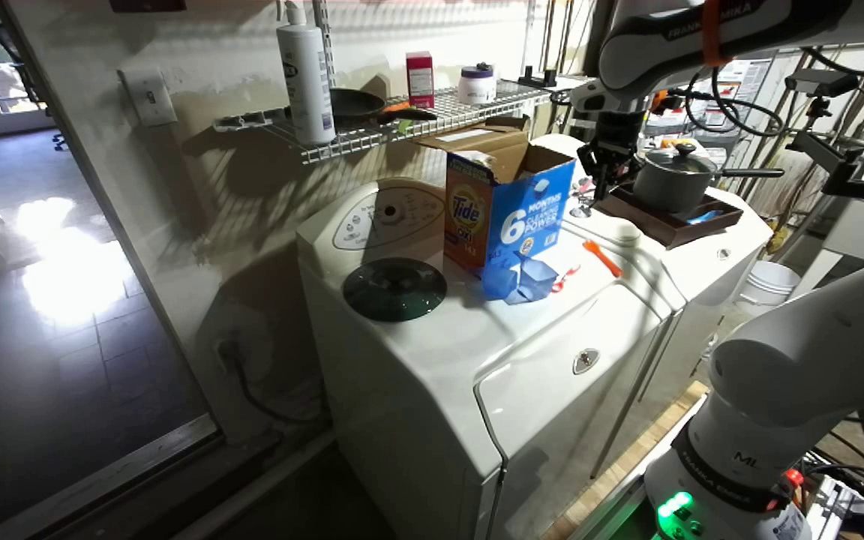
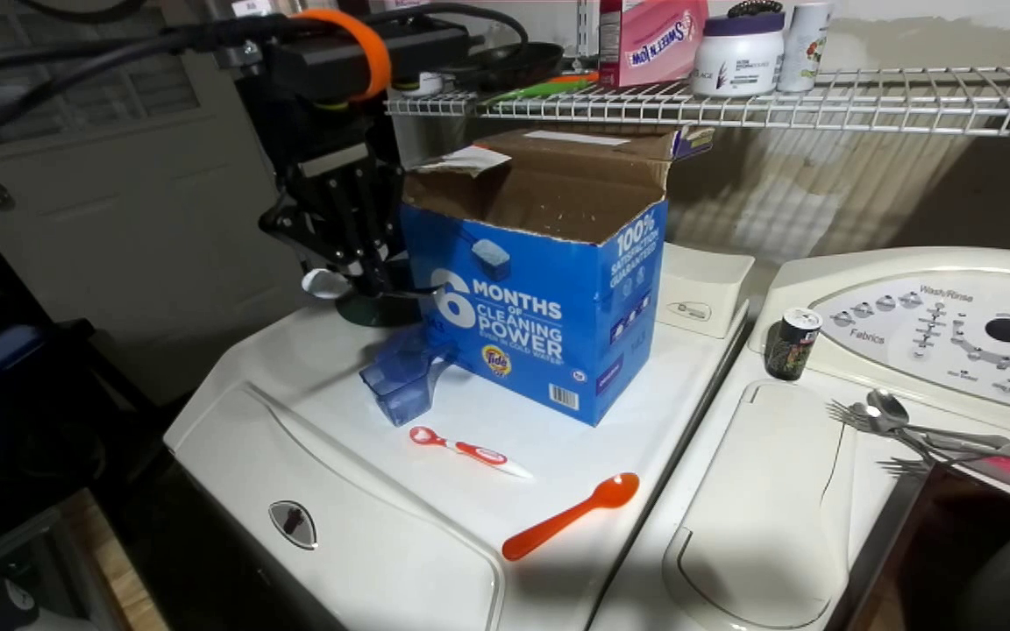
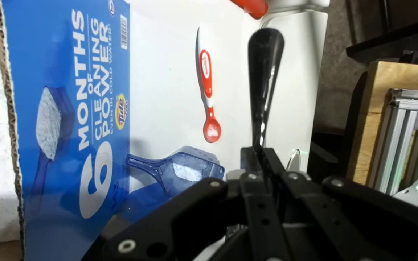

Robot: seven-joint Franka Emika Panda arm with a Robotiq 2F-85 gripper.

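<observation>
My gripper is shut on a shiny metal spoon. The handle end sticks out past the fingertips in the wrist view; its pale bowl shows on the far side of the gripper in an exterior view. Whether the bowl holds anything is unclear. The gripper is above the white machine top, in front of an open blue Tide box. A translucent blue scoop with white powder lies by the box. A red-and-white spoon and an orange spoon lie on the machine top.
A wire shelf with bottles and a pan runs along the wall. A dark round lid lies beside the box. The neighbouring machine bears a small can, metal cutlery, and a pot on a brown tray.
</observation>
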